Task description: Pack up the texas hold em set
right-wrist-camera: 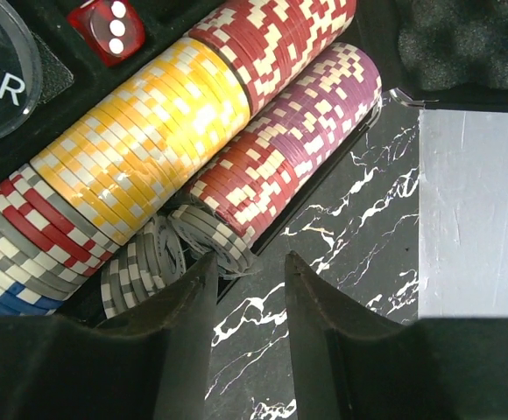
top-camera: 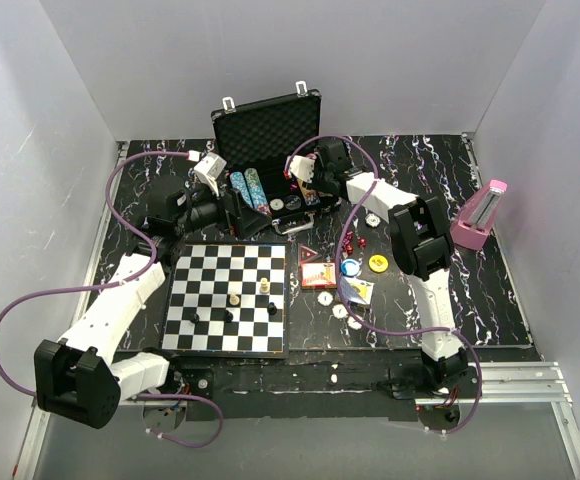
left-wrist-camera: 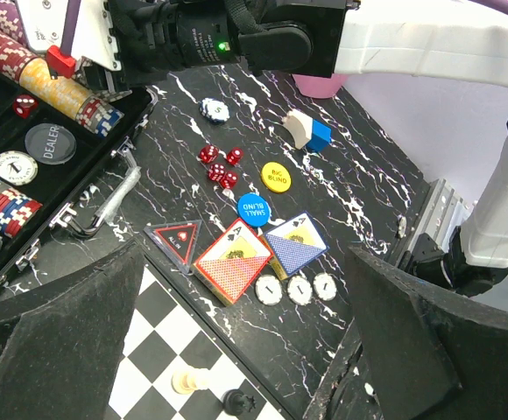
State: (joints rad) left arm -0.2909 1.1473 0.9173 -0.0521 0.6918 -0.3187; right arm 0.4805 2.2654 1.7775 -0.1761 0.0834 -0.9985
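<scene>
From above, saw the black briefcase (top-camera: pixel 267 125) open at the rear of the surface (top-camera: pixel 490 300), lid upright, chip rows (top-camera: pixel 250 188) lying in its tray. Found the right gripper (top-camera: pixel 305 180) down over the right end of that tray and the left gripper (top-camera: pixel 228 212) high by the case's front, just behind the chessboard (top-camera: pixel 228 300). Noted red dice (top-camera: pixel 358 243), a yellow button (top-camera: pixel 378 263), a blue button (top-camera: pixel 350 267) and card decks (top-camera: pixel 318 274) loose on the surface right of the board, outside the case. Through the left wrist, found the left gripper (left-wrist-camera: pixel 245 262) spread wide, grasping nothing, hanging above the board's corner, with the card decks (left-wrist-camera: pixel 234 262), blue button (left-wrist-camera: pixel 253 210) and red dice (left-wrist-camera: pixel 219 164) just ahead and the open tray off to the left, a dealer button (left-wrist-camera: pixel 51 143) lying inside. Through the right wrist, found the right gripper (right-wrist-camera: pixel 245 332) partly parted, released, nothing between its fingers (right-wrist-camera: pixel 188 341). Saw a few grey chips (right-wrist-camera: pixel 140 267) tipped askew at the tray's edge right by the fingertips, contact impossible to judge, and the full chip rows (right-wrist-camera: pixel 140 140) lying just beyond.
</scene>
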